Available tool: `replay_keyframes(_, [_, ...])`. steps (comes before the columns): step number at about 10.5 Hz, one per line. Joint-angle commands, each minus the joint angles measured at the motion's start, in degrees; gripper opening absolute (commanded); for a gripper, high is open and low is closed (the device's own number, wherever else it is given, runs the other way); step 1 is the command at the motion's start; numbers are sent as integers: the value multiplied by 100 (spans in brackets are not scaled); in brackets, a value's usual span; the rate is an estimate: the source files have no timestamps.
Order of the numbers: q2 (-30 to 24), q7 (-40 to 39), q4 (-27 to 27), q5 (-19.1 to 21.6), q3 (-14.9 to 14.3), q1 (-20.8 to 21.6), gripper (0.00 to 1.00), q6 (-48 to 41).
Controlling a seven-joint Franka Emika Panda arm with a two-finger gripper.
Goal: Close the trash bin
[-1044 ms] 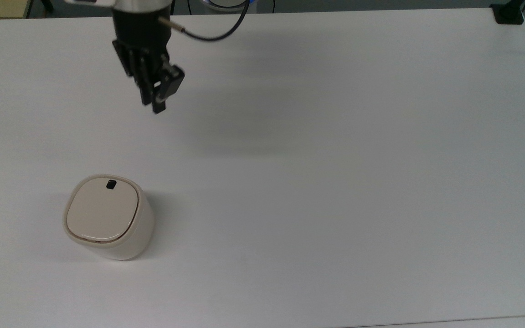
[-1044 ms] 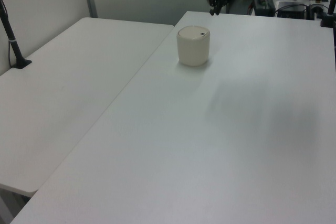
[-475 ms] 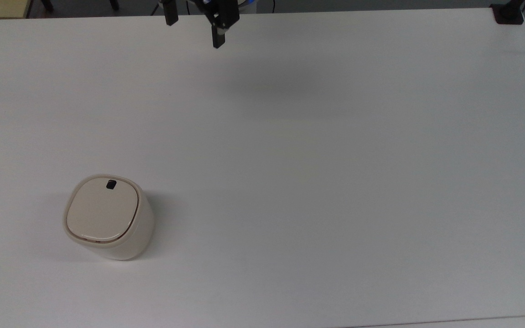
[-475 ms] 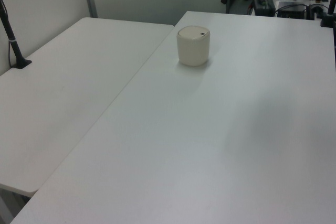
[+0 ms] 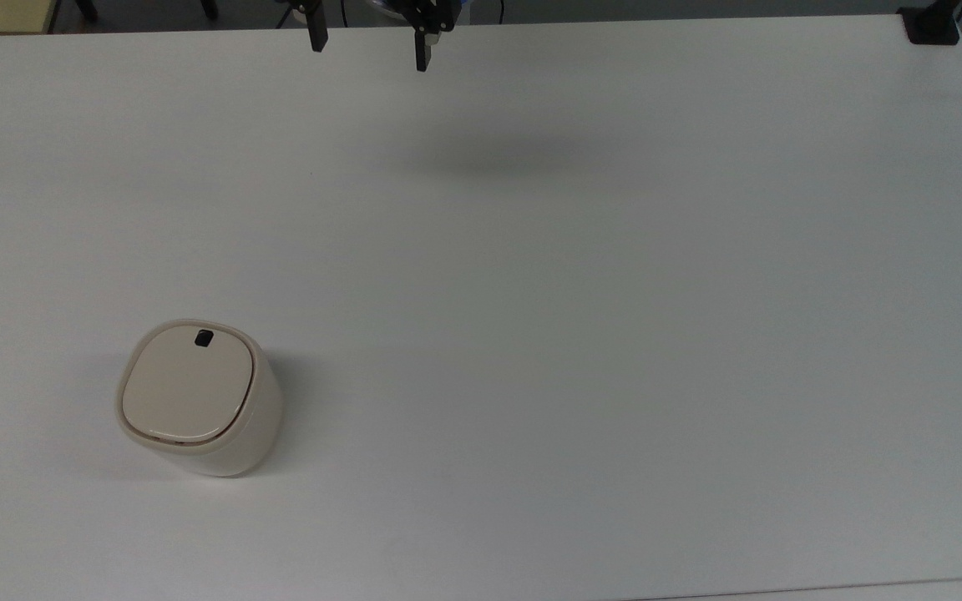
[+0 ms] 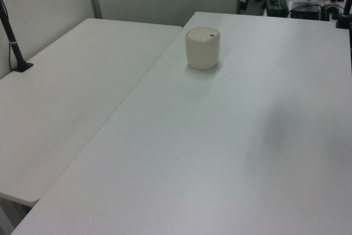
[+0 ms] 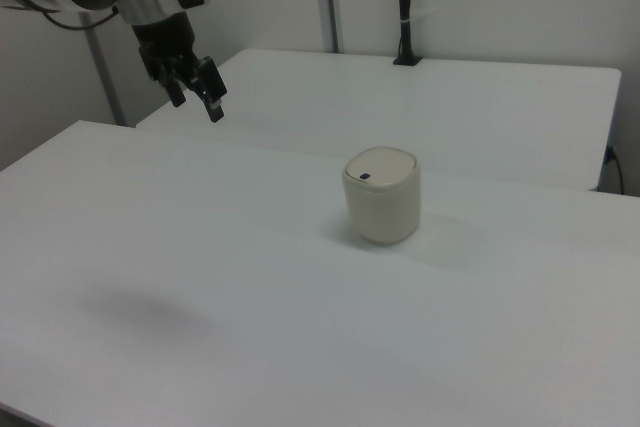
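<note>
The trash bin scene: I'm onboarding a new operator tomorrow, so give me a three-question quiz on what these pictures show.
1. True or false: the lid of the trash bin lies flat and shut on the body.
2. Where is the tool in the top view? A) pressing on the lid B) raised near the table's far edge, away from the bin C) lying on the table beside the bin
3. Fill in: the small black mark sits on the bin's ____.

Key: 1 true. 2 B; the right view also shows the tool up in the air, fingers apart, holding nothing. 3 lid.
</note>
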Motion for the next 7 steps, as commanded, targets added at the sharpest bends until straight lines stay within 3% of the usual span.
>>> replay_keyframes(1, [-40,-836,15,94,-44,22,100,-445])
replay_keyframes(3, [-31,-828,104,120,-44,31,100,-851])
replay_keyframes(7, [-75,-775,87,129,-44,22,100,-861])
